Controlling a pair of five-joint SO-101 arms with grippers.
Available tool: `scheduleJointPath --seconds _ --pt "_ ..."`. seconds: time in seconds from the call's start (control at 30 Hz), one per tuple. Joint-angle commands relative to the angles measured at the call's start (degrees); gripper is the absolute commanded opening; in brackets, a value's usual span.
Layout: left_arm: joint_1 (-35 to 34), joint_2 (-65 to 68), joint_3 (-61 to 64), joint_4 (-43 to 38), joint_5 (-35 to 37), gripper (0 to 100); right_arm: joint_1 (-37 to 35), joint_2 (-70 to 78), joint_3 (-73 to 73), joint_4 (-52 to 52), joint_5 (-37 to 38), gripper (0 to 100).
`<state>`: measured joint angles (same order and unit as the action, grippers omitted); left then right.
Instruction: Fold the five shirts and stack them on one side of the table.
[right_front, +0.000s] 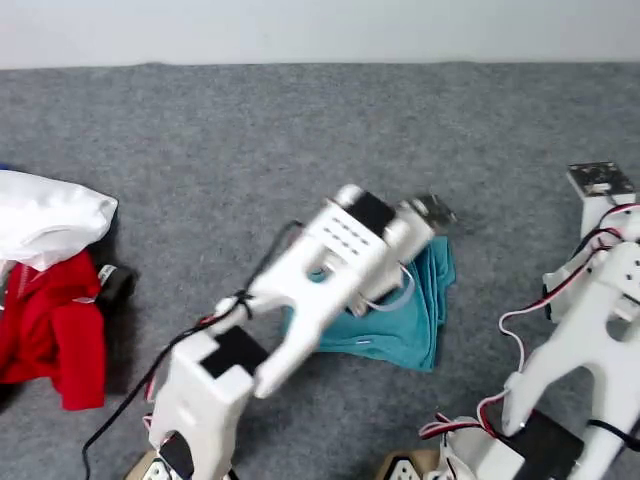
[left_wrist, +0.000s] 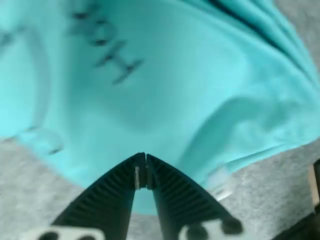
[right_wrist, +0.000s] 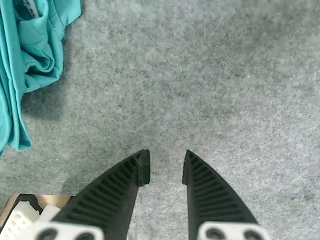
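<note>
A teal shirt (right_front: 412, 318) lies partly folded on the grey carpeted table, right of centre. My left arm stretches over it, and its gripper (right_front: 432, 212) sits above the shirt. In the left wrist view the teal shirt (left_wrist: 165, 85) spreads under the left gripper (left_wrist: 145, 162), whose fingers are shut tip to tip with no cloth seen between them. My right gripper (right_wrist: 165, 167) hangs open over bare carpet, apart from the teal shirt (right_wrist: 25, 55); the high view shows the right gripper (right_front: 600, 180) at the right edge.
A white shirt (right_front: 45, 215) and a red shirt (right_front: 55, 325) lie heaped at the table's left edge, with a dark garment (right_front: 115, 283) beside them. The grey table surface (right_front: 300, 130) stretches bare across the back.
</note>
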<state>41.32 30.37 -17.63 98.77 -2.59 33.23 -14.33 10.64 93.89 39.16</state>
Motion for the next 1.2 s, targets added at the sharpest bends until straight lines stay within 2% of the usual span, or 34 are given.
scheduleJointPath --seconds 0.0,0.1,0.23,0.4,0.63,0.8,1.0,1.17 --pt "8.35 2.11 -0.04 -0.44 -0.7 0 -0.22 -2.33 -0.53 -1.01 0.09 12.2" --pt "12.4 4.84 -0.4 -0.53 -0.7 0 -0.22 -2.33 -0.53 -0.92 0.09 12.2" --pt "11.52 5.1 -3.3 -0.18 -0.35 0 -0.22 -2.33 -0.53 -0.92 0.09 12.2" --pt "5.01 1.32 -8.92 1.67 -0.26 0 -0.13 -2.33 -0.62 -0.92 0.09 12.2" --pt "-6.24 -7.65 -9.19 1.76 -0.18 0 -1.98 -2.33 -0.79 -0.75 -0.7 12.2" --pt "-18.73 -16.79 -6.11 1.76 3.34 0 -10.07 -2.51 -0.79 2.07 -8.26 12.2" --pt "-33.05 -25.23 -2.42 1.76 3.69 0 -24.4 -2.33 -0.79 2.15 -18.02 12.2" --pt "-42.73 -29.19 4.18 1.76 3.69 0 -36.88 -2.24 -0.53 -1.98 -27.25 12.2"
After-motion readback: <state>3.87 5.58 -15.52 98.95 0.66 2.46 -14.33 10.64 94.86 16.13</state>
